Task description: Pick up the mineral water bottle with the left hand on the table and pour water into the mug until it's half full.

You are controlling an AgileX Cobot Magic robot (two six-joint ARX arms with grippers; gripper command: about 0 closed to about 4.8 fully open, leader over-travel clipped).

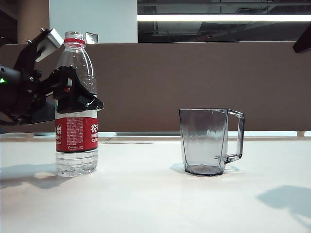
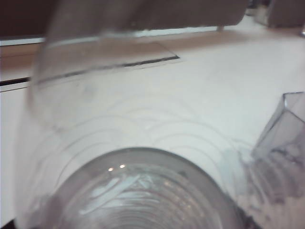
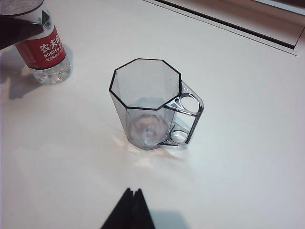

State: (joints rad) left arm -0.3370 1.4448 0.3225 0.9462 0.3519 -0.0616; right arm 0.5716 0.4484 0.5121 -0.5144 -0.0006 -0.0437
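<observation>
Mineral water bottle point(image 1: 76, 107) upright on counter point(image 1: 155, 194), my left end effector point(image 1: 73, 94) spread around its shoulder; mug point(image 1: 206, 141) well apart; right end effector point(image 3: 128, 210) closed and empty.

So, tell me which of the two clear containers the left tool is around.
The mineral water bottle, the tall one with the red label. The left tool brackets it above the label, jaws wide open. The shorter grey mug stands alone.

backdrop: brown partition panel point(image 1: 194, 82) spanning the width behind the tabletop | upper left: pale wall panel point(image 1: 92, 19) | ceiling: dark, one long bright strip light point(image 1: 223, 17) | surface: glossy white, soft shadows | far edge: dark seam point(image 3: 224, 24)
</observation>
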